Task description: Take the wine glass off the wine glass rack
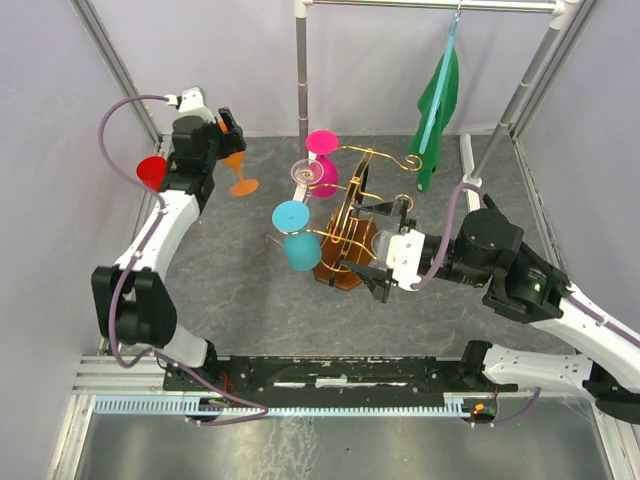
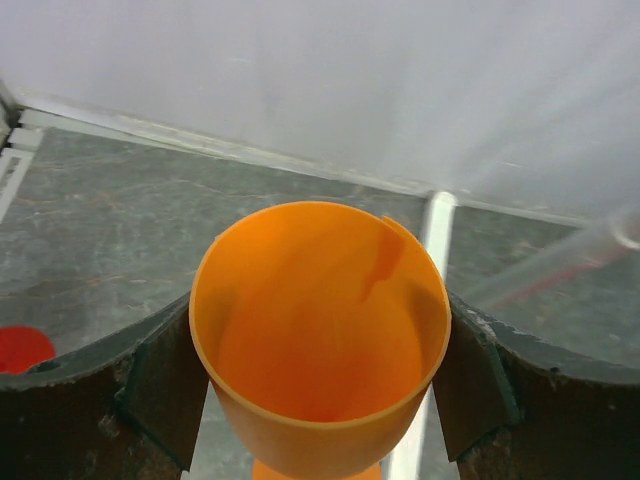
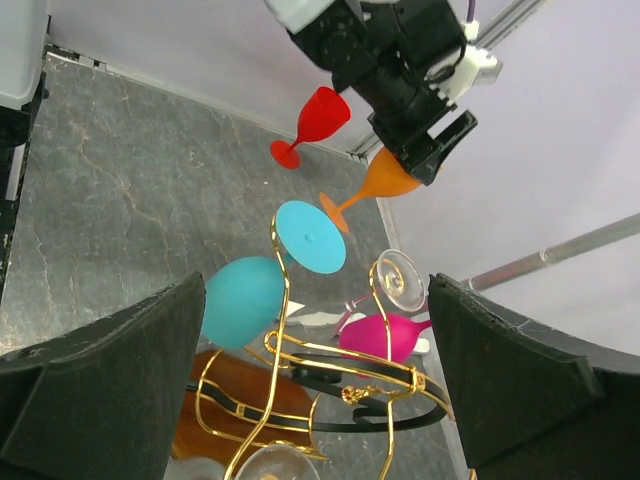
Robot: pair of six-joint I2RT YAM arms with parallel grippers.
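Observation:
The wine glass rack (image 1: 345, 268) stands mid-table, gold wire on a brown base. On its arms hang a teal wine glass (image 1: 300, 248), a magenta one (image 1: 323, 160) and a clear one (image 1: 304, 175). My right gripper (image 1: 378, 250) is open beside the rack's right side, with the wires (image 3: 330, 355) and another clear glass (image 3: 270, 465) just ahead of the fingers. At the far left, my left gripper (image 2: 318, 400) is open around the bowl of an orange wine glass (image 2: 320, 330), whose foot (image 1: 245, 186) is off the table. The pads are close to the bowl.
A red wine glass (image 1: 151, 172) stands left of the left arm. A green cloth (image 1: 437, 105) hangs from the grey rail (image 1: 430, 5) at the back right, and the rail's post (image 1: 301, 70) rises behind the rack. Purple walls close in the sides.

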